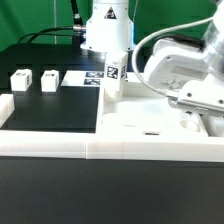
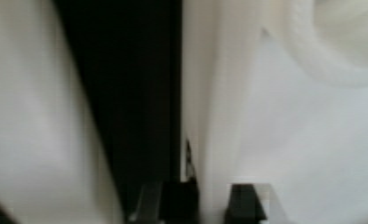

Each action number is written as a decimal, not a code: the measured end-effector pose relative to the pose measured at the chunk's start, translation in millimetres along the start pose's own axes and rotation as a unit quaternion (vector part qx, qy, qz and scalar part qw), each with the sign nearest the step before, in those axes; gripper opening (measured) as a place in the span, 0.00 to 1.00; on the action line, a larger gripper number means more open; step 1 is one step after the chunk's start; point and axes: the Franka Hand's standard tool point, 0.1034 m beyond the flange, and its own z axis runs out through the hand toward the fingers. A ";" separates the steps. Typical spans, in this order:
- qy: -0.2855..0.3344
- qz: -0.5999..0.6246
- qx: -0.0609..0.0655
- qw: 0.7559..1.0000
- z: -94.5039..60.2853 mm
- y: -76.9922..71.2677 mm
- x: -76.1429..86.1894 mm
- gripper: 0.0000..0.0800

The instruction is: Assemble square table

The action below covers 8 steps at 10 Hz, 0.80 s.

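The large white thick square plastic slab (image 1: 150, 128) lies flat right under my hand (image 2: 202, 203) and spreads from it toward the exterior view's left, its near edge running along the long low white border wall (image 1: 60, 143) on the black tabletop (image 1: 50, 110). One short white tagged leg (image 1: 112, 86) stands upright, long axis vertical, by the slab's far corner, well apart from my hand; another short leg (image 1: 48, 80) and a third leg (image 1: 20, 81) sit farther off that same way. My hand is closed, its dark fingertips (image 2: 154, 205) nearly together just over white plastic, and they most likely pinch some of it.
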 end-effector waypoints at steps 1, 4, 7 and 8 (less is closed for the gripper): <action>0.011 0.003 0.010 1.000 -0.1 1.3 0.3 0.08; 0.018 0.005 0.014 1.000 1.5 1.2 2.2 0.08; 0.019 0.006 0.014 1.000 2.2 0.2 1.8 0.08; 0.021 0.009 0.018 1.000 1.9 -4.9 2.0 0.08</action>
